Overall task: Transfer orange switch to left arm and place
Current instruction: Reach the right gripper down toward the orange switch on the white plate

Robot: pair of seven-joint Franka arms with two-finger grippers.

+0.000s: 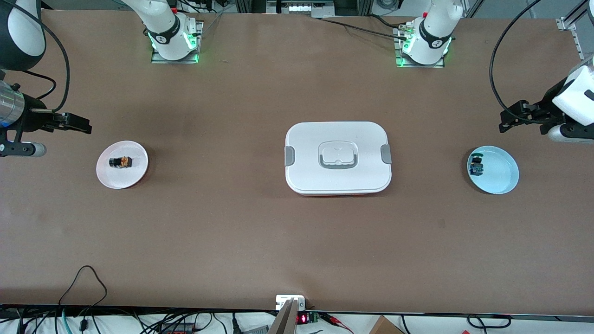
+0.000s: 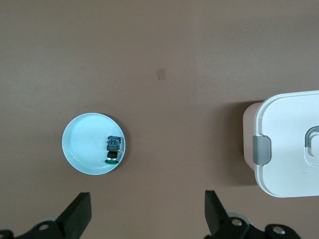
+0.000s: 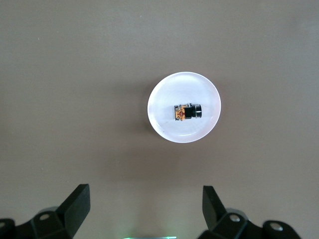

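Box (image 1: 338,157) mid-table as landmark: orange switch (image 1: 121,162) lies on pink plate (image 1: 122,164) toward the right arm's end, right gripper (image 1: 76,123) up over bare table beside that plate, fingers spread wide, empty; left gripper (image 1: 513,118) likewise wide open, empty, toward the opposite end near blue plate (image 1: 493,170).

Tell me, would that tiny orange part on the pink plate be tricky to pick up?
Probably somewhat. The orange switch looks hard and blocky, so it should stay stiff when pinched. It is tiny against the open right gripper, so likely light and easily nudged aside. It lies loose on the glossy pink plate, so it may slide.
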